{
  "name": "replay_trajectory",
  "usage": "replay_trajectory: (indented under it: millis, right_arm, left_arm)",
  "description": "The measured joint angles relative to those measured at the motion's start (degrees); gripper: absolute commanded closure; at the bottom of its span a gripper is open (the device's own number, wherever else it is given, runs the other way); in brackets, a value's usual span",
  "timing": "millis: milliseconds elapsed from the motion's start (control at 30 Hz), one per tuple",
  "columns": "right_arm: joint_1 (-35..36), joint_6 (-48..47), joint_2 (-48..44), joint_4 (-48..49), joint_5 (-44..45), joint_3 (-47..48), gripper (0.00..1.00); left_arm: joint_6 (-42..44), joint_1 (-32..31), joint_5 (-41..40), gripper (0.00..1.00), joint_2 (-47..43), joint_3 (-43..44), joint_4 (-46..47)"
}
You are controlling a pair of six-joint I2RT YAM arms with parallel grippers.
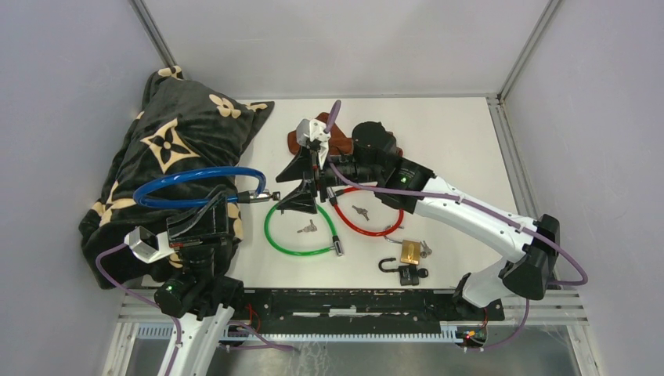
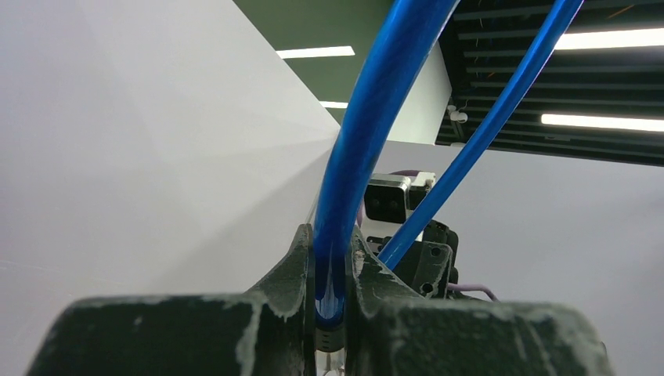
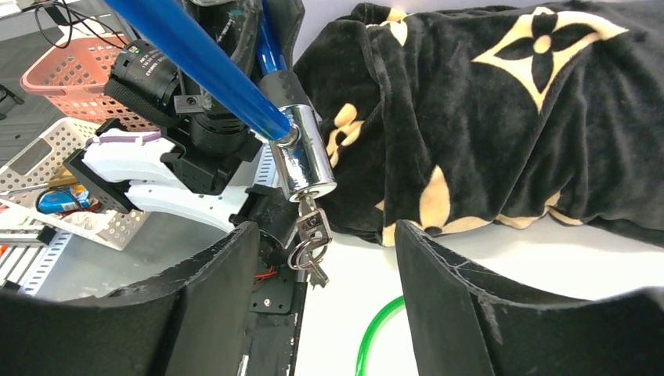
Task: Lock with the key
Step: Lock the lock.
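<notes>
While the left gripper (image 2: pixel 330 270) clamps narrowly on the blue cable lock (image 1: pixel 196 176), held raised over the black blanket (image 1: pixel 180 129), the right gripper (image 3: pixel 322 229) stands with fingers wide apart. Between them the key (image 3: pixel 310 235) hangs from the lock's chrome head (image 3: pixel 304 153), touching neither finger.

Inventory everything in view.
blanket: one, black-beige, left
blue cable lock: one, blue, raised beside blanket
key bunch: one, silver, hanging from its cylinder
green cable lock: one, green, table centre
red cable lock: one, red, beside green
loose keys: two, silver, inside those loops
brass padlock, black padlock: one each, near edge
unclear item: one, brown, behind right arm
left end effector: black, shut on blue cable lock
right end effector: black, open, facing key bunch
</notes>
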Motion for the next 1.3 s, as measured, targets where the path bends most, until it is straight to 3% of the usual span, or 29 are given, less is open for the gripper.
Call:
replay_trajectory:
  millis: [333,567,633,967,1300]
  right_arm:
    - [0.00,1.31,1.95,-0.33,-1.86,0.76,0.59]
    - [0.00,2.29,2.45,0.26,-3.74,0.76,0.94]
    - [0.00,2.54,2.47,0.37,-3.82,0.76,1.00]
    - [1.36,0.59,0.79,3.87,0.00,-2.27,1.00]
    - [9.20,-18.29,-4.22,8.02,18.84,-8.31,1.00]
  left_arm:
    - [0.00,0.07,0.42,0.98,0.00,0.00,0.00]
    - [0.00,0.09,0.94,0.98,0.00,0.00,0.00]
    - [0.00,0.09,0.92,0.98,0.00,0.00,0.02]
    - [-0.26,0.22,0.35,0.98,0.00,0.00,-1.36]
    - [-3.10,0.37,-1.66,0.98,-0.09,0.00,-2.78]
